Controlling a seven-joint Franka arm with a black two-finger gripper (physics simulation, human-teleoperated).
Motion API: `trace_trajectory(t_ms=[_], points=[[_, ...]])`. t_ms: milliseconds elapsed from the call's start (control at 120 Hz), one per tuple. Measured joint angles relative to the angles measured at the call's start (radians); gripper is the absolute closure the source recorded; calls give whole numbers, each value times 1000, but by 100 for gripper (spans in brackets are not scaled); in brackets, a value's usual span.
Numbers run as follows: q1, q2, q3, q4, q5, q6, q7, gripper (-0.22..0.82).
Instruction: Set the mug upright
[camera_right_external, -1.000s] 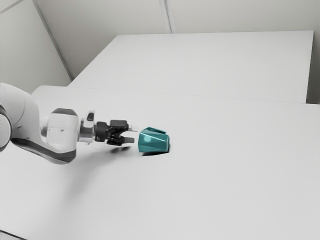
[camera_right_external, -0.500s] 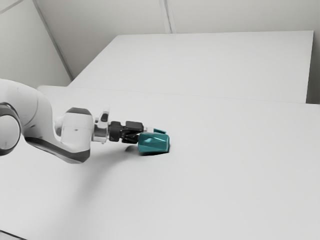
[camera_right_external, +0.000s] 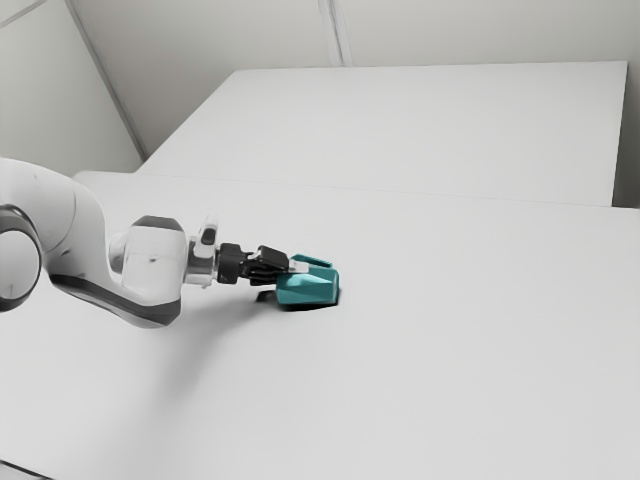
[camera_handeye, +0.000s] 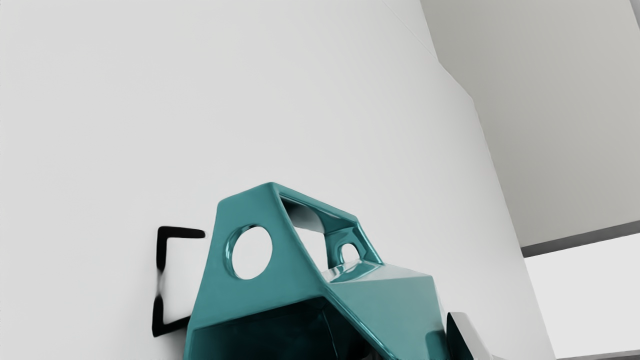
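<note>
The teal faceted mug (camera_right_external: 311, 287) lies on its side on the white table, its open end toward the arm and its handle (camera_right_external: 318, 261) on the far side in the exterior view. My gripper (camera_right_external: 291, 268) is at the open end, its tips overlapping the mug's upper edge. In the wrist view, the mug (camera_handeye: 390, 300) shows its dark hollow and its angular handle with a round hole. My gripper (camera_handeye: 413, 350) is shut on the mug's side wall, one pale finger (camera_handeye: 467, 337) against the outside; the other is mostly hidden in the dark opening.
White tabletop (camera_right_external: 450, 330) surrounds the mug, and another white surface (camera_right_external: 430, 125) stands beyond its far edge. A black angular outline (camera_handeye: 161, 250) lies beside the mug in the wrist view. Pale walls (camera_right_external: 480, 30) rise behind.
The hand has moved toward the exterior view's right, up to the mug, and the fingers have closed together on its wall. The mug has stayed lying in about the same place.
</note>
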Motion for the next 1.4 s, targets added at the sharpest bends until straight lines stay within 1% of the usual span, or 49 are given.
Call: trace_trajectory(t_ms=[92,467,608,708,808,875,983,1100,1233,1400], points=[[0,0,0,1,1,4,1,69],[-3,-37,-13,16,0,3,3,72],[-6,-54,-24,55,28,16,-2,74],[-13,-56,-31,146,211,46,-38,76],[-17,-56,-40,176,469,87,-101,77],[-21,-63,-44,219,687,105,-160,77],[-25,-75,-45,343,1036,62,-278,77],[-30,-74,-45,378,1293,18,-404,78],[-32,-54,-43,380,1472,7,-533,78],[-30,-25,-42,355,1546,57,-673,78]])
